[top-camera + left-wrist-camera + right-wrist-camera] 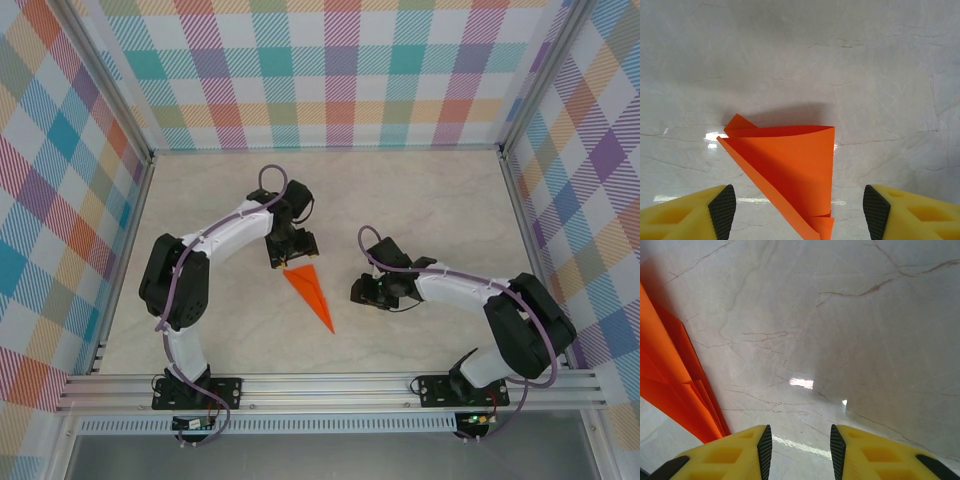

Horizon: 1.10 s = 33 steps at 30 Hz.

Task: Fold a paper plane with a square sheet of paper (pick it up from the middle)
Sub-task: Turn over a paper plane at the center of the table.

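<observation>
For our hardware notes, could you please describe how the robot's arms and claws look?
The left arm and right arm have white shells, bulky black joints and purple cables looping alongside. The left claw and right claw have yellow fingers faced with black textured pads.

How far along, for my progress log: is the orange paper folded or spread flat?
Folded: the paper plane is a narrow pointed dart with layered flaps.

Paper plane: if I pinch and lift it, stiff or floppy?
The paper plane is thin folded sheet: probably very light, fairly floppy. Its layers gape apart, so a pinch may crush them. The glossy table likely lets it slide when pushed.
</observation>
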### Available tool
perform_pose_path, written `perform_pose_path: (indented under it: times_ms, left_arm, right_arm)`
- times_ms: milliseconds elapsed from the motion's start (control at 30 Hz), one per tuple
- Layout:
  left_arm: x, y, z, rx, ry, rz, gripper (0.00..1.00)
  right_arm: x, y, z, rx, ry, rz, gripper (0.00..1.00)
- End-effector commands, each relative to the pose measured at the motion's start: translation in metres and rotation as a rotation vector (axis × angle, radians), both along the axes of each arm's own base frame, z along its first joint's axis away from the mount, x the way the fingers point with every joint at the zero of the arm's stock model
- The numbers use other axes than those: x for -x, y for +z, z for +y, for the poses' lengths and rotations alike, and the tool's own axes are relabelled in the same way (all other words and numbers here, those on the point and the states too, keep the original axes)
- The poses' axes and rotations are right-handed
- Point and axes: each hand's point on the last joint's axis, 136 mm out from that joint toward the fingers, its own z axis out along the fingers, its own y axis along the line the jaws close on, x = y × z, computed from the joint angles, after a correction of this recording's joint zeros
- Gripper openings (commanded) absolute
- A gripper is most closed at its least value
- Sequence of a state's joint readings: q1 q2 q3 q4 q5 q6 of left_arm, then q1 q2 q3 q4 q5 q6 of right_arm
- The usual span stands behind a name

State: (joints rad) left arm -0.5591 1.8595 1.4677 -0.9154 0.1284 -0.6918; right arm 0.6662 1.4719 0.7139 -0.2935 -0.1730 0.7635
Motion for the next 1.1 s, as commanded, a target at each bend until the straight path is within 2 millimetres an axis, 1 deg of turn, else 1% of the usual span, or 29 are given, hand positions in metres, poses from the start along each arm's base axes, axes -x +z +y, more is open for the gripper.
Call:
perform_pose_path:
  times_ms: [0, 167, 333, 400, 533, 567, 600, 633, 667, 767, 867, 967, 1067]
  left_arm:
    - [0.014, 0.014, 0.009, 0.013, 0.021, 0.014, 0.70]
    - [0.030, 0.012, 0.018, -0.006, 0.034, 0.012, 0.70]
    - [0.047, 0.010, 0.024, -0.098, 0.011, 0.017, 0.72]
    - [0.050, 0.009, 0.022, -0.122, -0.002, 0.012, 0.73]
    - [0.056, 0.002, 0.011, -0.158, -0.035, 0.030, 0.73]
    - [0.057, -0.001, 0.010, -0.182, -0.043, 0.032, 0.75]
    - [0.058, -0.003, 0.008, -0.195, -0.048, 0.034, 0.85]
    - [0.059, -0.008, 0.007, -0.202, -0.049, 0.043, 0.88]
    - [0.059, -0.012, 0.005, -0.206, -0.046, 0.055, 0.89]
    - [0.056, -0.017, -0.007, -0.200, -0.062, 0.050, 0.89]
    - [0.052, -0.021, -0.015, -0.207, -0.074, 0.058, 0.90]
    - [0.052, -0.029, -0.016, -0.228, -0.087, 0.074, 0.86]
    - [0.053, -0.027, -0.013, -0.240, -0.085, 0.061, 0.81]
  right_arm:
    - [0.001, -0.002, 0.002, -0.018, -0.001, 0.013, 0.39]
    - [-0.004, 0.002, 0.001, -0.006, -0.005, -0.005, 0.39]
    - [-0.009, 0.008, -0.005, 0.018, -0.031, -0.042, 0.39]
    - [-0.009, 0.009, -0.005, 0.015, -0.031, -0.046, 0.40]
    - [-0.007, 0.008, -0.004, 0.002, -0.038, -0.042, 0.40]
    - [-0.007, 0.007, -0.005, 0.004, -0.041, -0.041, 0.40]
    - [-0.006, 0.005, -0.006, 0.008, -0.042, -0.040, 0.40]
    - [-0.006, 0.005, -0.007, 0.011, -0.044, -0.040, 0.40]
    - [-0.006, 0.003, -0.007, 0.011, -0.047, -0.038, 0.40]
    - [-0.004, 0.001, -0.005, -0.004, -0.051, -0.030, 0.40]
    - [-0.002, -0.003, -0.007, -0.005, -0.062, -0.021, 0.40]
    - [-0.001, -0.004, -0.008, -0.009, -0.067, -0.019, 0.40]
    - [-0.001, -0.001, -0.001, -0.046, -0.044, -0.020, 0.41]
